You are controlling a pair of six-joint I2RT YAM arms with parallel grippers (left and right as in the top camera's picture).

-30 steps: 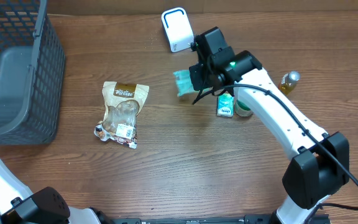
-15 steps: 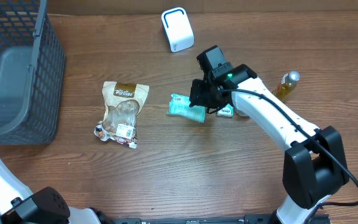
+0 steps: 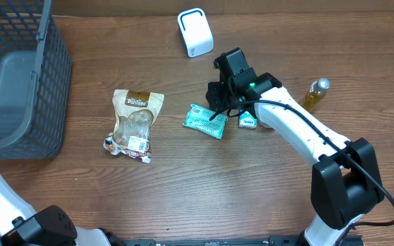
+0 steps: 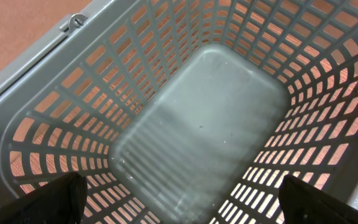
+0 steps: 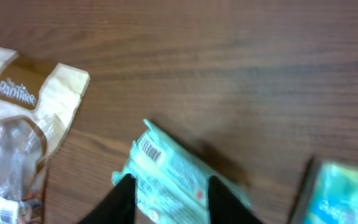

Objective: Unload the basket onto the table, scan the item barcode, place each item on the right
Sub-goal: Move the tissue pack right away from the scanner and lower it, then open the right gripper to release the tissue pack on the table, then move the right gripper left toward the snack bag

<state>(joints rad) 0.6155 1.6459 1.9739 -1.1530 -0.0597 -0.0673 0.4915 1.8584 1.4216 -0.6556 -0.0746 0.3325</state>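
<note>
When looking down from overhead, find the teal packet (image 3: 205, 122) lying flat on the counter (image 3: 265, 198), just at 7 o'clock of the right claw (image 3: 217, 111), long axis running roughly 10 to 4 o'clock. Note the white scanner (image 3: 195, 32) well apart at 12 o'clock of the packet, the snack pouch (image 3: 134, 123) at 9 o'clock, and the grey basket (image 3: 19, 82) farther out the same way. Judge the right arm much the nearer. Turning to the left wrist view, see only the inside of the basket beneath the left claw (image 4: 182, 196), spread wide with nothing between. Turning to the right wrist view, see two dark fingers (image 5: 122, 199) parted a little over the near end of the packet, with nothing visibly pinched. Follow the packet away toward 10 o'clock to the barcode (image 5: 149, 151), face up at that far end. Mark a second teal pack (image 5: 340, 193) at 4 o'clock. For the coming move, probably take hold near the 4 o'clock end, leave the barcode uncovered, and carry it toward 12 o'clock. Expect to tip it, since the code faces upward.
</note>
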